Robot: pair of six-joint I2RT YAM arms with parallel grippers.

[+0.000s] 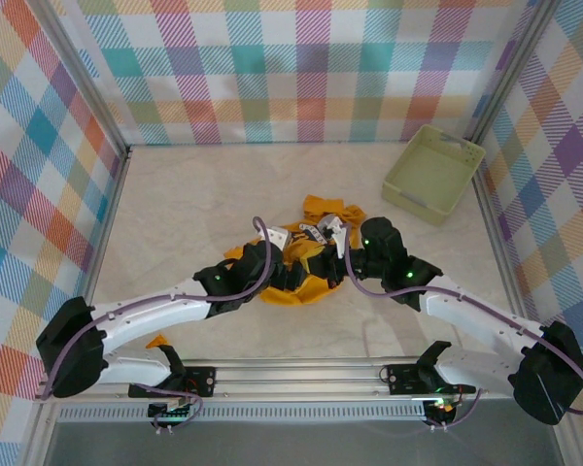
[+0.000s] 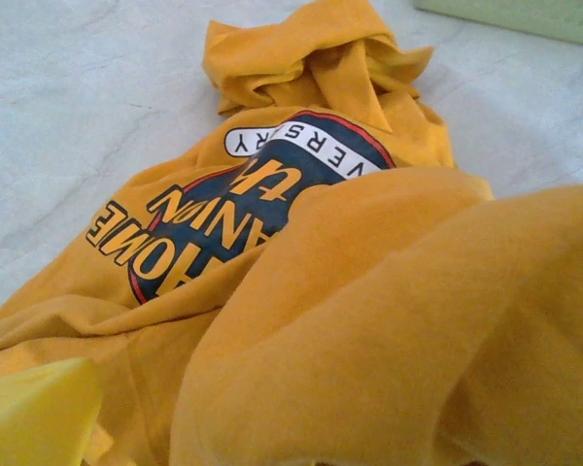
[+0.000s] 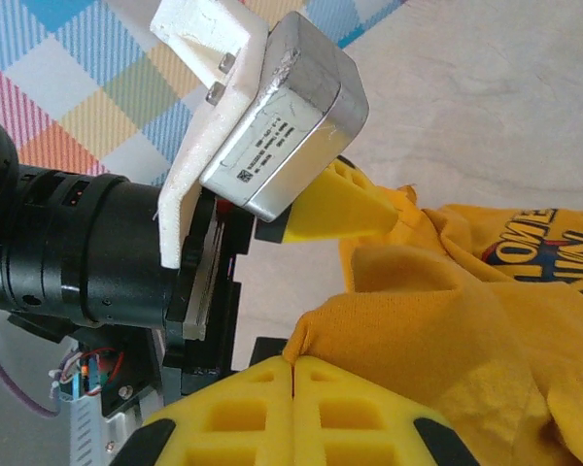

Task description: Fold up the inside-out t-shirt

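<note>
T-shirt point(image 1: 321, 207) in a heap at the table point(image 1: 194, 194) centre, basket point(image 1: 433, 173) well apart, far right corner

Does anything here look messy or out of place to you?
The orange t-shirt lies bunched in a crumpled heap on the table rather than flat, with one fold pinched in the shut right tool.

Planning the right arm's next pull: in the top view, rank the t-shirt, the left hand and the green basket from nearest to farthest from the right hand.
1. Mustard-orange t-shirt, bunched directly under the right hand, in the middle.
2. Left hand, just to its left, over the same shirt.
3. Pale green basket, far right corner, well apart.
</note>
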